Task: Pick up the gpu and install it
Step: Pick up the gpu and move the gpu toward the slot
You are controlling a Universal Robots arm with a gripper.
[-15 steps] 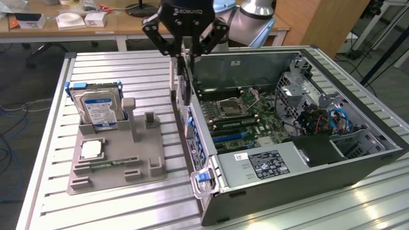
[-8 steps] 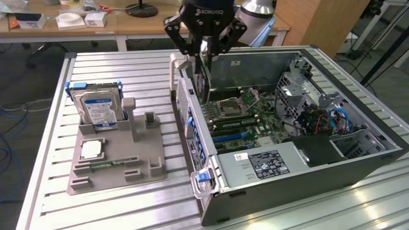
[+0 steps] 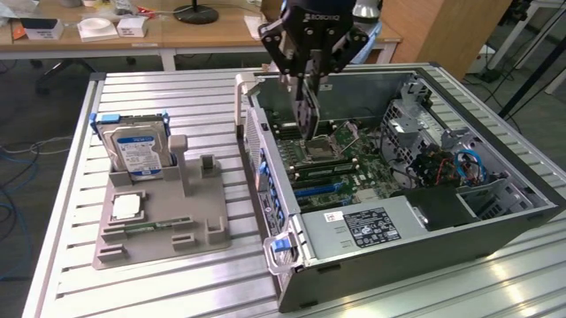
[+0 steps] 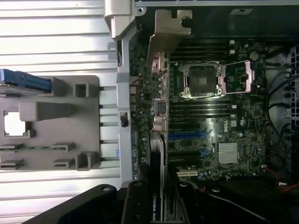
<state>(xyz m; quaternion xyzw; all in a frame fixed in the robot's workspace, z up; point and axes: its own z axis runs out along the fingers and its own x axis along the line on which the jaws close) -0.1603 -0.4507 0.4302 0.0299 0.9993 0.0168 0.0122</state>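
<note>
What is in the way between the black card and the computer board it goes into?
Nothing visible. The end effector holds the gpu upright above the motherboard in the open case, and the air between the card and the blue slots looks free.

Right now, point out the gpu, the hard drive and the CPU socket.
gpu (image 3: 307, 119): exterior view, lower part of the black card.
hard drive (image 3: 137, 154): exterior view, blue-white label.
CPU socket (image 4: 202, 81): wrist view, socket centre.
</note>
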